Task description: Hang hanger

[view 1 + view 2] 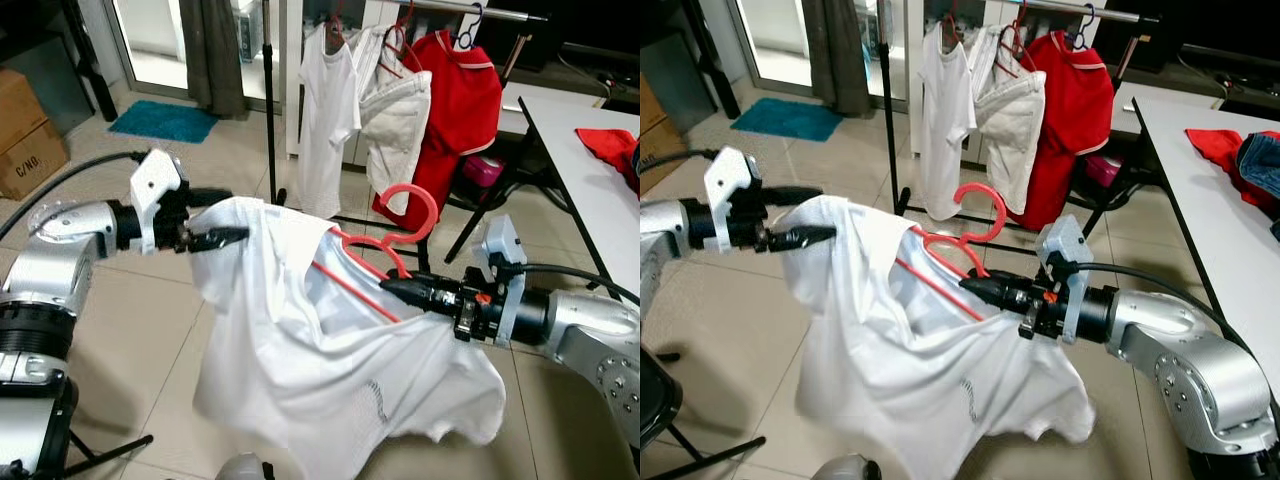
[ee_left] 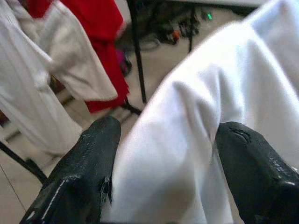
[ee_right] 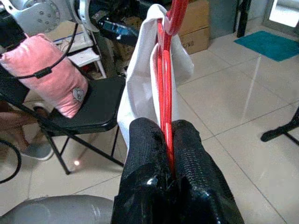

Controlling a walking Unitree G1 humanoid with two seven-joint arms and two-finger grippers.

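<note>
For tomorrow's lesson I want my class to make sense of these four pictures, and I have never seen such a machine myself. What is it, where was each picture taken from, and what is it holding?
This is a humanoid household robot with two silver arms, each ending in a gripper of two black fingers. The two wide pictures come from the two eyes of a camera on its head, looking forward and down. The other two come from cameras on its wrists, looking along the fingers.

The right gripper is shut on a red hanger, seen close up in the right wrist view. A white shirt drapes over the hanger. The left gripper has the shirt's edge between its fingers.

Ahead stands a clothes rack with white and red garments. A white table on the right holds a red cloth.
</note>
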